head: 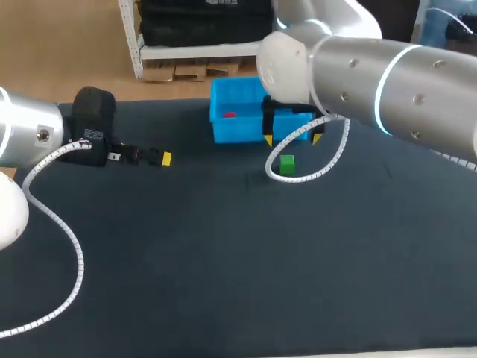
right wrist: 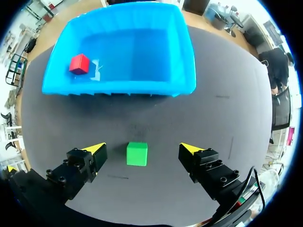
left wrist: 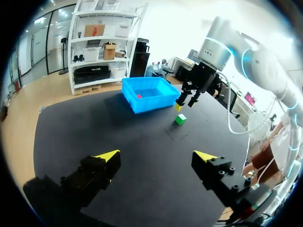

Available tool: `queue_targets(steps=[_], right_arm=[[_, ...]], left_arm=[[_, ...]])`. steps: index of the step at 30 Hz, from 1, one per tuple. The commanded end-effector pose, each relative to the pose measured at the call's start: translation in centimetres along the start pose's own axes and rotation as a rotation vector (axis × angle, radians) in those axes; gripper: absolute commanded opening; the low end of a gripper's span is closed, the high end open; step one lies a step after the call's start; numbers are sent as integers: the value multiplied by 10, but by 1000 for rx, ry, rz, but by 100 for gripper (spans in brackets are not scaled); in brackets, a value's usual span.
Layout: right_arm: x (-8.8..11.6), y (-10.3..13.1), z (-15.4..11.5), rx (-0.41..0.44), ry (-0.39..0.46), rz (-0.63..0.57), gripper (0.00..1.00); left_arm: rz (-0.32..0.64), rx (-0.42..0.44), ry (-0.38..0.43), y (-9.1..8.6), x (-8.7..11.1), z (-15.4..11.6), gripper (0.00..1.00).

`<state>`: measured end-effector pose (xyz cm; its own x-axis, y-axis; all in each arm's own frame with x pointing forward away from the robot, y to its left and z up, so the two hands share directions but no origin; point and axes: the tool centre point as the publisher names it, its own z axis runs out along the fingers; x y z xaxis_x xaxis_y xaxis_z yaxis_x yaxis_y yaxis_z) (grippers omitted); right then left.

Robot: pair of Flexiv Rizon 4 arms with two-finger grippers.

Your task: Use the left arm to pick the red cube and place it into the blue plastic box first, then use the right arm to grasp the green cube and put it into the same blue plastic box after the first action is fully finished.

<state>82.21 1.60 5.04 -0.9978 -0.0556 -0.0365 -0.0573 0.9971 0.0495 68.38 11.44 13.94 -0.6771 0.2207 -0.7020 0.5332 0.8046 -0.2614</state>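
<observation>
Dark, near-black matte table [head: 223, 283], flat cloth-like surface, takes up most of the head view. Right arm [head: 387, 82], silver with a lit ring, comes in from the right and reaches past the middle. A white coiled cable [head: 328, 160] hangs off it in a loop. Left arm [head: 30, 130] comes in from the left and sits high over the mat, well apart from the box. Blue plastic box [head: 238, 133] stands upright on the far middle of the table, open on top. Right gripper [right wrist: 142, 148] hangs above the mat just in front of the box, fingers spread wide with nothing in them. Left gripper [left wrist: 157, 156] is also spread wide, with nothing in it and bare mat under it. Green cube [head: 287, 164] sits on the table near the box's front wall, below the right gripper and in line with the gap between its fingers, with space on both sides and no contact. Red cube [right wrist: 79, 64] lies on the box floor near one end wall. Small pale label [head: 92, 135] on the left arm's black wrist block, print too small to read.
</observation>
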Motion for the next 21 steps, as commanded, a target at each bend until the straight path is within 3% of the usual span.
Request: queue_targets(steps=[1,11,21], right_arm=[[28,-1,1,1,-152,-12,100],[45,4,12,55,-205,-23,100],[51,-7,29,49,-252,13,100]], left_arm=[[1,6,-7,2,1,1,100],[1,6,-7,2,1,1,100],[1,6,-7,2,1,1,100]])
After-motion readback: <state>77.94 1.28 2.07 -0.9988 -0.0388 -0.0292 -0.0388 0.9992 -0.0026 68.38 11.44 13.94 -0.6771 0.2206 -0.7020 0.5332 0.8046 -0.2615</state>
